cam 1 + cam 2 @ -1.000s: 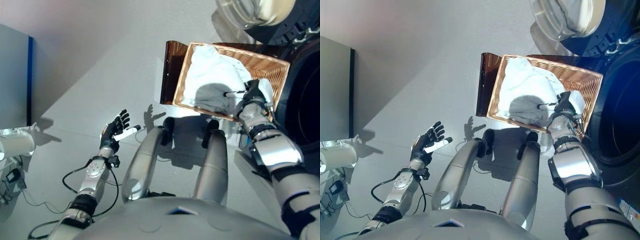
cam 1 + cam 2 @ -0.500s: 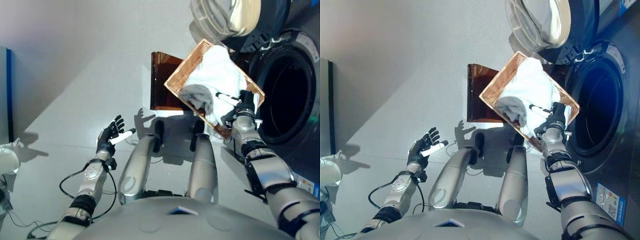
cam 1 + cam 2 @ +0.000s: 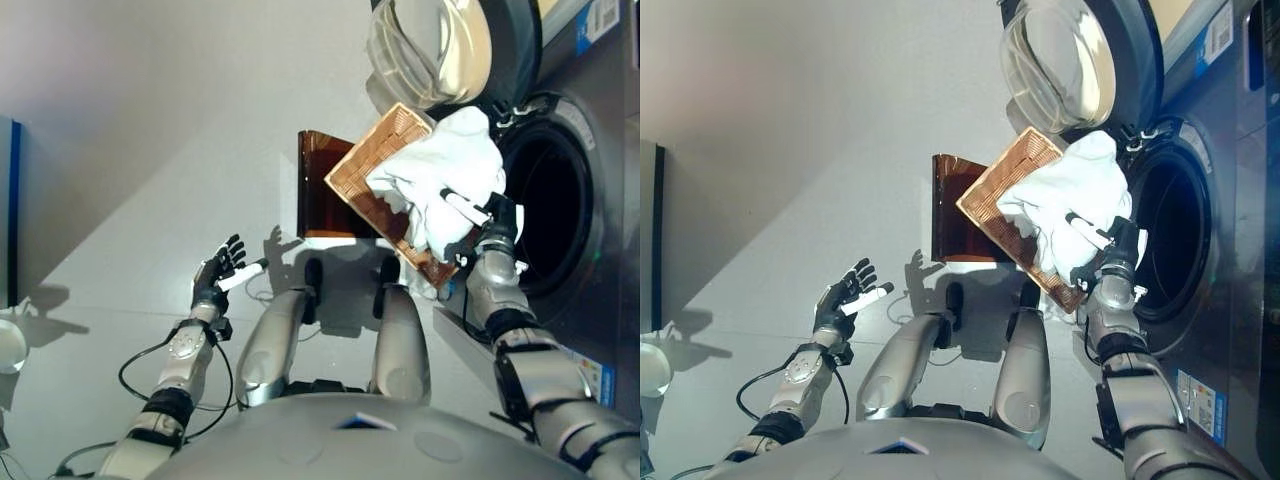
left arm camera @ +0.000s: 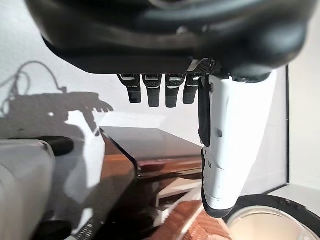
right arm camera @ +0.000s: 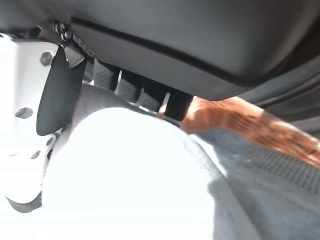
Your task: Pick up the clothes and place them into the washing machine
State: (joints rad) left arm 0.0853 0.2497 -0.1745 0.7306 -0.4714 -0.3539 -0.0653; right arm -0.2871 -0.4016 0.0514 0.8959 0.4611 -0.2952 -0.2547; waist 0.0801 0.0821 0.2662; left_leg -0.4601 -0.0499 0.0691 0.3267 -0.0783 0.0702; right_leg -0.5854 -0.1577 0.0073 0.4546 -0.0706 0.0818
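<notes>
My right hand [image 3: 497, 228] is shut on the white clothes, thumb pressed over them. The wicker basket sits askew on the dark brown box [image 3: 315, 185], and the clothes are lifted toward the washing machine's drum opening [image 3: 555, 210]. The clothes bulge over the basket's upper edge at the opening. In the right wrist view my fingers [image 5: 150, 95] curl over white cloth [image 5: 130, 175]. My left hand [image 3: 222, 272] is open and empty in the air over the floor, fingers [image 4: 155, 90] straight.
The machine's round glass door [image 3: 425, 50] hangs open above the basket. The brown box stands on the grey floor left of the machine. A grey panel with a blue edge [image 3: 8, 200] stands far left, a white object [image 3: 8, 345] below it.
My right hand has lifted the clothes and carried them toward the drum opening; the basket turned but stayed on the brown box. The camera turned right. My left hand stayed open.
</notes>
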